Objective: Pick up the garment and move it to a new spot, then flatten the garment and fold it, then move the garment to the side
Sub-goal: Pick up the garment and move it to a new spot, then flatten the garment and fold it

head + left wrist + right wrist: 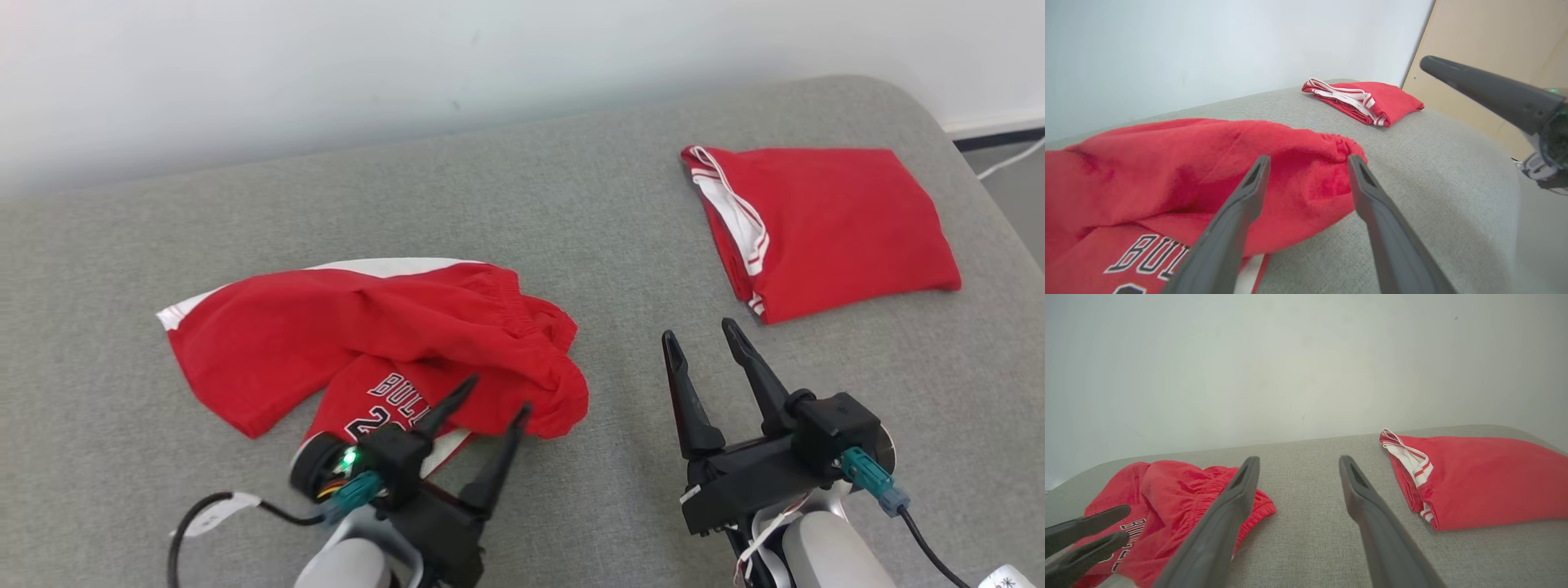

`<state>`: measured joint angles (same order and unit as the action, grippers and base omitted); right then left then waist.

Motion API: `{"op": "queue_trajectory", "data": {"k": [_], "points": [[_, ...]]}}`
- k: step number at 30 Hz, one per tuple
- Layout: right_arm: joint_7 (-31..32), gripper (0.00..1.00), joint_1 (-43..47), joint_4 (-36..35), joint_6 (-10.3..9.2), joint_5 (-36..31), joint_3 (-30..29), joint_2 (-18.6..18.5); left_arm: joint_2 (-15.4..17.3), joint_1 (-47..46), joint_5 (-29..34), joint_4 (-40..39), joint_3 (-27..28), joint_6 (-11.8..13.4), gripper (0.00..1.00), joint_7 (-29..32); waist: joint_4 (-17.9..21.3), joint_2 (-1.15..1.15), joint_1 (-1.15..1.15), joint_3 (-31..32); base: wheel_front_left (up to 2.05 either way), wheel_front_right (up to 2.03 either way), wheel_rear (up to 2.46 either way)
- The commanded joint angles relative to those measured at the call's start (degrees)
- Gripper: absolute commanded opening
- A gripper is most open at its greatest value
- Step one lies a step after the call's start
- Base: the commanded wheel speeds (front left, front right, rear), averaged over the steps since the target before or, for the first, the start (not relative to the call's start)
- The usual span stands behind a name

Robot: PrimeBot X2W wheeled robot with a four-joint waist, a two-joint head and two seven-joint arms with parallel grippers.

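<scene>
The garment is a pair of red shorts with white side trim and black-and-white lettering, lying crumpled on the grey padded surface left of centre. My left gripper hangs open over the garment's near right edge, where the bunched waistband lies just beyond its fingertips, with no cloth between the fingers. My right gripper is open over bare grey fabric to the right of the garment. The right wrist view shows the garment at lower left with the left gripper above it.
A second red garment with white stripes lies folded at the back right of the surface, also seen in the wrist views. A pale wall runs behind. The surface's right edge drops to a floor with a white cable.
</scene>
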<state>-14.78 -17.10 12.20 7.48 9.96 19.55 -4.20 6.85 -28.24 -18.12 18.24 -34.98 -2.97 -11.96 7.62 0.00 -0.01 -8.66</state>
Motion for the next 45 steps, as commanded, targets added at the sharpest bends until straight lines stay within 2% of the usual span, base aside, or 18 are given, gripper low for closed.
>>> {"op": "queue_trajectory", "data": {"k": [1, 10, 19, 26, 39, 40, 41, 42, 43, 44, 45], "points": [[-0.02, 1.0, 0.45, -0.21, 0.02, 0.17, -0.13, -0.3, 1.13, 1.79, -0.21, -0.44, 1.08, 1.19, 1.0, -0.86, -1.04, 0.0, 0.01, 0.85, 0.0, 0.0, 0.0], [0.08, 1.0, 1.94, -0.56, 0.02, 0.27, -0.72, -0.38, 4.5, 8.3, -1.99, -2.05, 5.09, 5.65, 1.0, -1.83, -2.53, 0.0, 0.01, 2.34, 0.0, 0.0, 0.0], [0.1, 1.0, 2.49, -0.95, 0.03, 0.31, -1.22, -0.18, 6.35, 13.4, -3.52, -3.48, 7.22, 7.9, 1.0, -2.14, -3.51, 0.0, 0.01, 2.43, 0.0, 0.0, 0.0], [0.06, 1.0, 1.67, -1.1, 0.03, 0.46, -0.9, -0.01, 6.71, 15.87, -4.93, -2.73, 7.31, 8.17, 1.0, -1.89, -3.4, 0.0, 0.01, 0.59, 0.0, 0.0, 0.0], [-0.19, 1.0, 1.12, -1.14, 0.03, -0.19, -1.03, 0.13, 5.09, 13.75, -5.67, 1.9, 5.98, 6.76, 1.0, -2.33, -1.7, 0.0, 0.01, -1.32, 0.0, 0.0, 0.0], [-0.21, 1.0, 1.1, -1.15, 0.03, -0.17, -1.06, 0.15, 4.98, 13.56, -5.88, 2.29, 6.1, 6.61, 0.87, -2.41, -1.61, 0.0, 0.01, -1.39, 0.0, 0.0, 0.0], [-0.23, 1.0, 1.05, -1.15, 0.03, -0.14, -1.07, 0.16, 4.91, 13.32, -5.98, 2.64, 6.18, 6.48, 0.64, -2.49, -1.55, 0.0, 0.01, -1.45, 0.0, 0.0, 0.0], [-0.24, 1.0, 1.02, -1.12, 0.03, -0.13, -1.1, 0.15, 4.83, 13.08, -6.02, 3.04, 6.25, 6.27, 0.35, -2.55, -1.52, 0.0, 0.01, -1.48, 0.0, 0.0, 0.0], [-0.24, 1.0, 1.05, -1.1, 0.02, -0.19, -1.13, 0.16, 4.72, 12.88, -6.1, 3.31, 6.3, 6.16, 0.21, -2.55, -1.52, 0.0, 0.01, -1.5, 0.0, 0.0, 0.0], [-0.26, 1.0, 1.11, -1.06, 0.03, -0.28, -1.18, 0.18, 4.59, 12.77, -6.18, 3.61, 6.34, 6.08, 0.0, -2.62, -1.55, 0.0, 0.01, -1.5, 0.0, 0.0, 0.0], [-0.27, 1.0, 1.19, -1.02, 0.03, -0.35, -1.22, 0.19, 4.47, 12.66, -6.24, 3.93, 6.33, 5.89, 0.0, -2.68, -1.61, 0.0, 0.01, -1.48, 0.0, 0.0, 0.0]]}}
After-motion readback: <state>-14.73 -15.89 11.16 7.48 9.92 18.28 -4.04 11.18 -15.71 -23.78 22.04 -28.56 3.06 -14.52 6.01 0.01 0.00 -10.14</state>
